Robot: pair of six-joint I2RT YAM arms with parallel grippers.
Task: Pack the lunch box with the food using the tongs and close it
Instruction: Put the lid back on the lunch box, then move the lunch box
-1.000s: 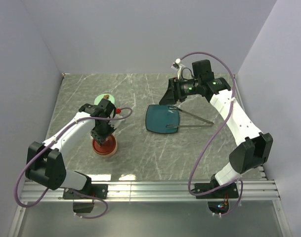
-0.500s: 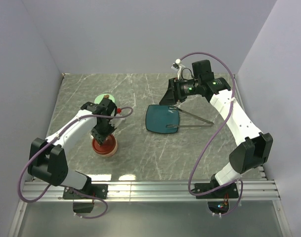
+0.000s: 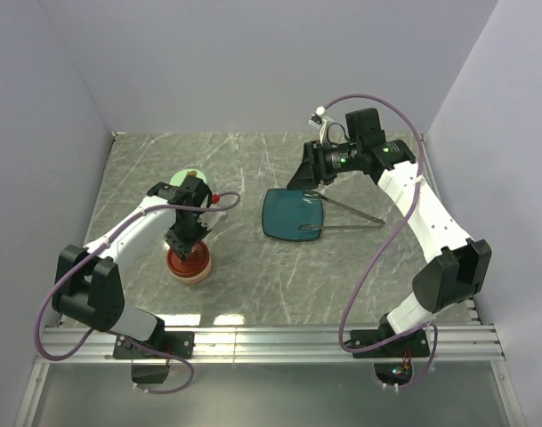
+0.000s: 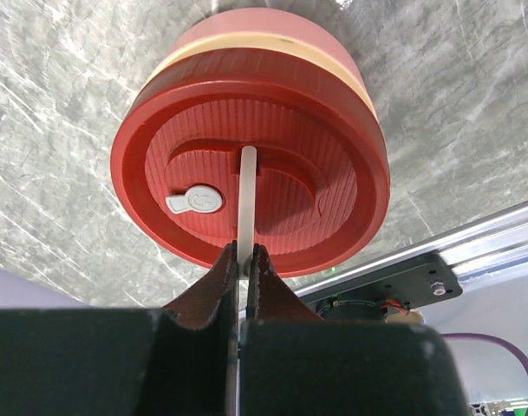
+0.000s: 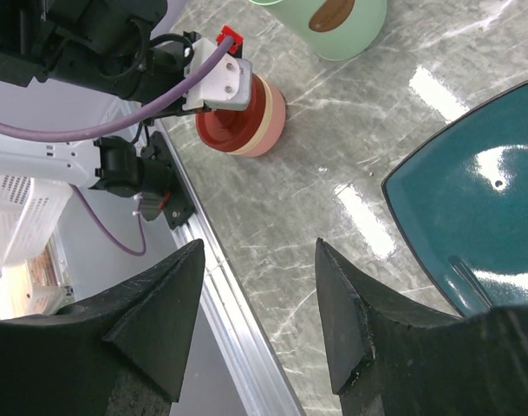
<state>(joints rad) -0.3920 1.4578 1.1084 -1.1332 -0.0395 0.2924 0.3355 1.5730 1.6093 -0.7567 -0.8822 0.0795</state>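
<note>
The left gripper [image 4: 242,260] pinches tight on the pale handle strip [image 4: 247,195] that crosses the top of the dark-red lid [image 4: 281,182]. The lid sits on the cream bowl [image 4: 272,45], in the left half of the table [image 3: 253,285] toward its near edge. The mint-green pot [image 5: 333,26] stands just behind the bowl, on the far side; whether its own lid is seated cannot be told.

Well apart, near the middle, the right gripper [image 5: 258,247] hangs above the table with its fingers [image 5: 159,329] spread wide and nothing between them. Below it, the dark teal square plate [image 5: 472,199] lies at the middle of the table. The tongs [image 3: 351,212] lie flat between the plate and the right edge, their open ends at the plate's right rim. No loose food shows in these views.

The lid looks like rigid, light, ribbed plastic, and the thin strip is its only real hold. A pinch at the strip's middle should keep it level, while one nearer an end would likely let it tilt. The small bowl probably weighs little and may slide on the polished stone-pattern top if pushed sideways, so pressing should go straight down. The tongs look slim, springy and slick; a hold across both arms, partway along, seems safest.
</note>
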